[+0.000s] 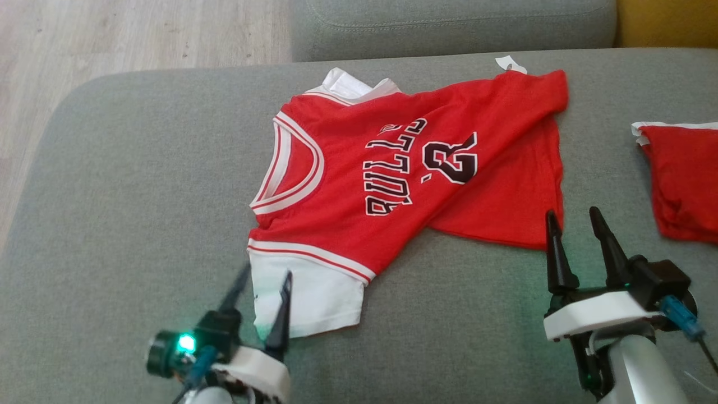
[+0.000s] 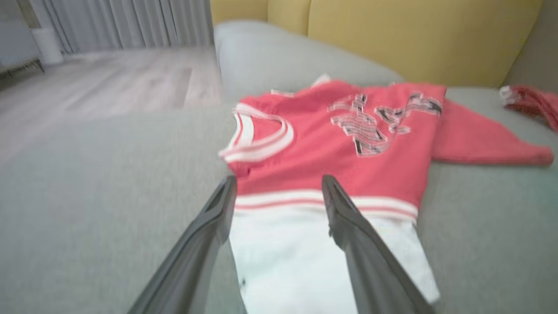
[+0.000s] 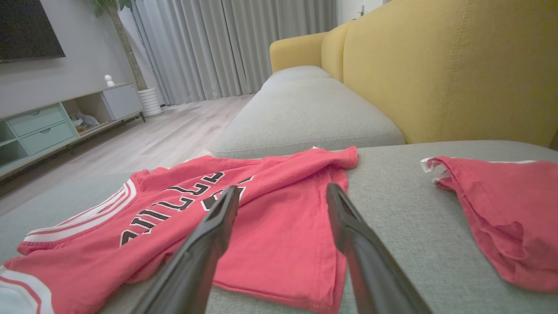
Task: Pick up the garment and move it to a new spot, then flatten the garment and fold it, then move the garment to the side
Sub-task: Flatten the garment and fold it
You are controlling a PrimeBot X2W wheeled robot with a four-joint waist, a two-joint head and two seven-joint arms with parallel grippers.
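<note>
Centre frame on grey sofa cushion (image 1: pixel 140 224), red Bulls jersey (image 1: pixel 392 168) lies skewed, body folded over itself; left tool (image 1: pixel 268 271) and right tool (image 1: pixel 573 212) both spread, empty, so a pinch catching one layer would likely drag creases in.

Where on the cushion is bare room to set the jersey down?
Widest: the cushion left of the jersey. Also the front strip between left gripper and right gripper. Crowded at right: a red garment lies close.
</note>
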